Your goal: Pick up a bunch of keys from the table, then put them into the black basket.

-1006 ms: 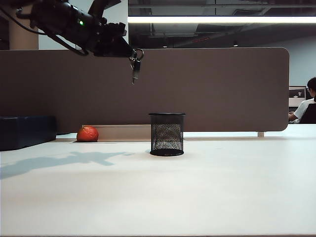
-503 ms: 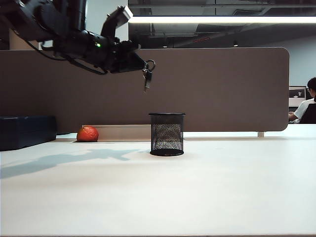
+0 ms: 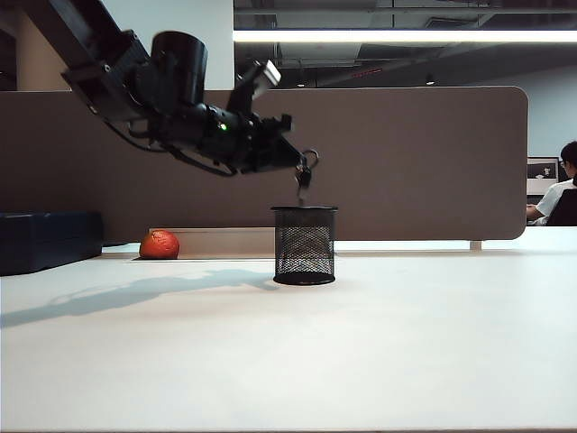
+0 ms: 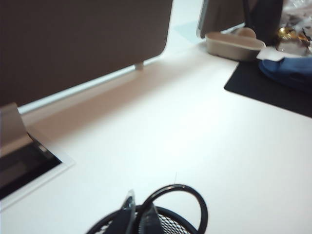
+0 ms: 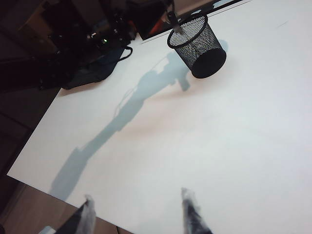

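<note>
The pickup is done: the left gripper [image 3: 302, 168] is pinching the keys [image 3: 303, 177] tight, dangling them just above the basket [image 3: 305, 245] near the table's [image 3: 361, 352] far edge. Only the release is remaining. The right gripper [image 5: 138, 214] is gaping empty over the near edge.

Brown partition screen [image 3: 406, 162] with rounded corner, standing along the desk's far edge. Long ceiling strip light [image 3: 406, 36], lit. Pale wall [image 3: 550, 117] beyond. Seated person [image 3: 561, 194] at far right, partly hidden. Dark blue box [image 3: 50, 239] at left.
</note>
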Motion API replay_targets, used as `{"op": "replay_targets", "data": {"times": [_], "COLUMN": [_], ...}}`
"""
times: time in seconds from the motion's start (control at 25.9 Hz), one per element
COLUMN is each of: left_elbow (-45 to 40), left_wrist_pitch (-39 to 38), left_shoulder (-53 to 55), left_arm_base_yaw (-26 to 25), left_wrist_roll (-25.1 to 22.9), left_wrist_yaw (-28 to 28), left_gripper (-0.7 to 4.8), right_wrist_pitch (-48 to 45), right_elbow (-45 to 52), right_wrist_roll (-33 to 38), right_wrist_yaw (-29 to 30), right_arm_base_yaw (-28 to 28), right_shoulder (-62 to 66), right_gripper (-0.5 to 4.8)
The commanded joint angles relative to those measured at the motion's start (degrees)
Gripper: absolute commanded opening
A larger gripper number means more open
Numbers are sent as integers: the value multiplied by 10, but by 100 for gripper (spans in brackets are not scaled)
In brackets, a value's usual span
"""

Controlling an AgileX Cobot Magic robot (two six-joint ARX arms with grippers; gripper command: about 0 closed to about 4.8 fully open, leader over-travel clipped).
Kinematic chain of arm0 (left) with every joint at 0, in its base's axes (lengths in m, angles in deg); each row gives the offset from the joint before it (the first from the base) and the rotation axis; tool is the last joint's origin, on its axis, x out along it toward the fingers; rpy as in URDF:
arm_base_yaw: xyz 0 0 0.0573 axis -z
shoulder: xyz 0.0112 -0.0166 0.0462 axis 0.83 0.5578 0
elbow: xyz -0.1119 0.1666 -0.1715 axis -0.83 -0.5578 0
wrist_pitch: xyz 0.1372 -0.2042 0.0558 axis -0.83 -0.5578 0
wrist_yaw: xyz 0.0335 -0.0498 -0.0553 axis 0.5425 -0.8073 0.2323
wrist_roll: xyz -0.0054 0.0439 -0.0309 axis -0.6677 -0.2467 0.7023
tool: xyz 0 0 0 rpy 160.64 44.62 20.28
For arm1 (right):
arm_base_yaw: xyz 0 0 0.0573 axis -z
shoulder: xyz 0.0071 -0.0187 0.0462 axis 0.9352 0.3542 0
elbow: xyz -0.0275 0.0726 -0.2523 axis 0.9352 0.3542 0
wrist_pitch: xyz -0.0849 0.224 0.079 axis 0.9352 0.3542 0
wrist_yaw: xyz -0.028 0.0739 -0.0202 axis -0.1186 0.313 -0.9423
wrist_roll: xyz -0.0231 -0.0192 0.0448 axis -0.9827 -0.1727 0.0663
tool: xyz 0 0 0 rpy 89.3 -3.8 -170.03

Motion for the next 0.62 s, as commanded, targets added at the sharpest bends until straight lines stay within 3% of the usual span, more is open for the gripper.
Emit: {"op": "replay_targets", "data": {"times": [0.04, 0.62], "left_elbow": [2, 2], "left_wrist_pitch": [4, -20], "left_shoulder": [5, 11], "left_arm_base_yaw": [0, 1], "left_wrist_roll": [2, -2], "left_wrist_yaw": [-2, 22], "left_gripper": [-6, -3], "right_wrist_pitch": [-10, -10], "right_elbow": [-2, -2], "right_wrist_roll": [-2, -2], "right_wrist_yaw": [-1, 0], "right_arm_base_yaw": [0, 0], "right_shoulder": [1, 1], "right_gripper": [230, 230]}}
